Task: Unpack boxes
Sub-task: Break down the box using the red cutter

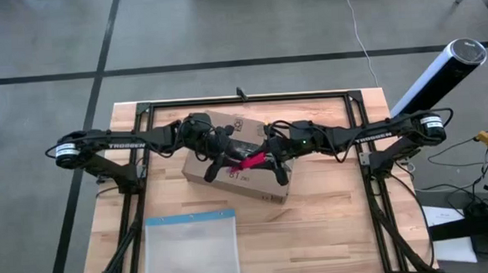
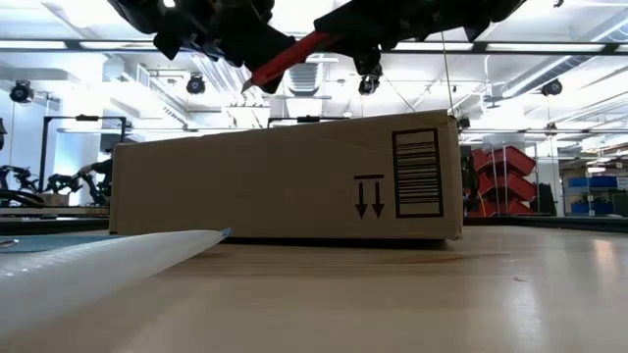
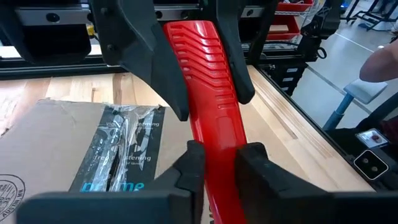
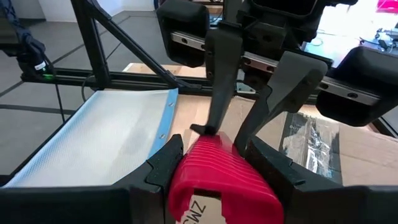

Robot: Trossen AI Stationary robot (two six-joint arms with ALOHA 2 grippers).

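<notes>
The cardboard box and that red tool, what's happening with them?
Both arms meet over the closed, taped cardboard box in the middle of the table. The left gripper and the right gripper each grip the red tool, held in the air above the box top. A clear plastic pouch lies nearer the table's front edge.

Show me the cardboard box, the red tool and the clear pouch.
cardboard box [image 2: 275, 186], low view, its side wall
red tool [image 3: 211, 93], left wrist view, ribbed handle
clear pouch [image 1: 191, 250], high view, its middle
</notes>
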